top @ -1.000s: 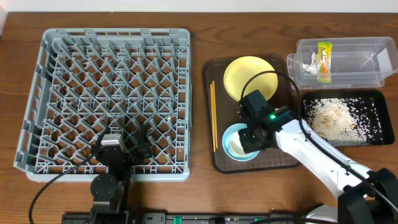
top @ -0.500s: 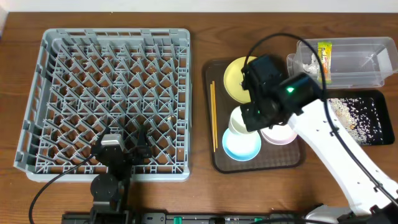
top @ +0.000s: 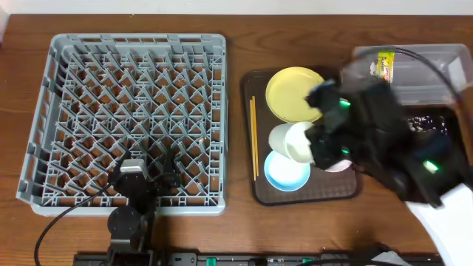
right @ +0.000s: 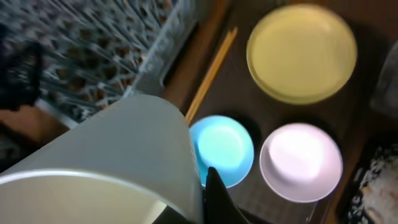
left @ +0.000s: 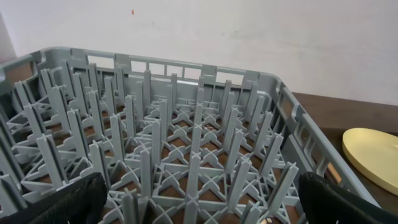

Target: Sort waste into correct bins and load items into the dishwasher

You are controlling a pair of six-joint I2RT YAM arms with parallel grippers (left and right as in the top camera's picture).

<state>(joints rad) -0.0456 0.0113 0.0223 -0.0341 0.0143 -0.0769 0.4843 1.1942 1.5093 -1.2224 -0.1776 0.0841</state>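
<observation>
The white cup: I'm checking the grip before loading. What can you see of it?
The white cup is plain, smooth and round, with no visible contents. It hangs tipped sideways in the right claw, shut on its wall, above the brown tray between the yellow plate and blue bowl. Nothing else touches it.

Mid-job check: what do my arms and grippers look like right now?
The left arm is black with a grey block at the wrist, a thin black cable looping off beside it; the left gripper has black fingers. The right arm is white lower down, black toward the right gripper, with green lights and a black cable; it is blurred.
</observation>
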